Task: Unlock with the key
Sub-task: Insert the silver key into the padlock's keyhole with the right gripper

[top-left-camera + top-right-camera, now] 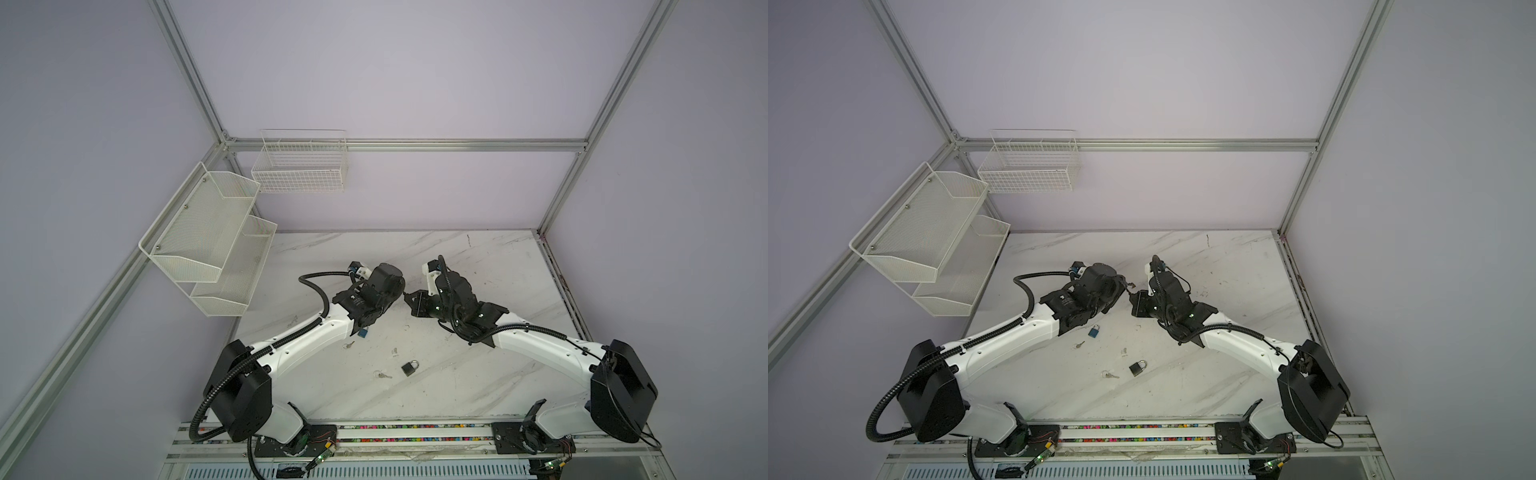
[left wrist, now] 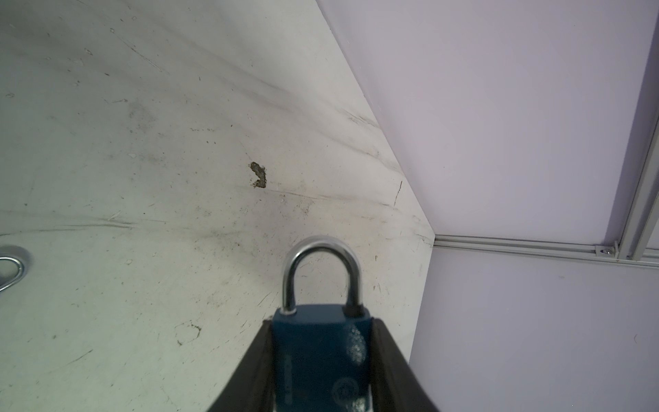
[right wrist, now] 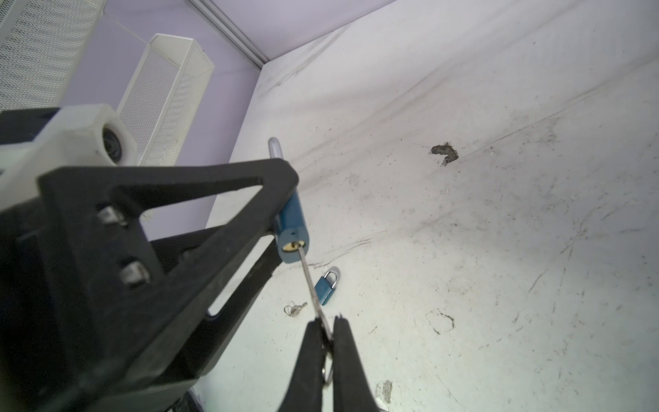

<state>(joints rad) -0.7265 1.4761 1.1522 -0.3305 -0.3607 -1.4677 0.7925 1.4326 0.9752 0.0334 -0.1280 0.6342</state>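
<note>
Right fingers (image 3: 311,356) aim key (image 3: 309,281) at padlock (image 3: 290,221).

scuffed marbled table (image 1: 1225,266), blue padlock (image 1: 1094,331) with key (image 1: 1079,345) beside, black padlock (image 1: 1137,368) with ringed key (image 1: 1108,375) beside

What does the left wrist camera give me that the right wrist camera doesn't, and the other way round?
Left wrist only: the held blue padlock, its shackle face-on, both legs meeting the body.
Right wrist only: the brass keyway, the key pinched in the right gripper with its tip at that keyway, depth unclear; a second blue padlock and a loose key on the table.
Both: that padlock in the left gripper, and the dark stain.
</note>
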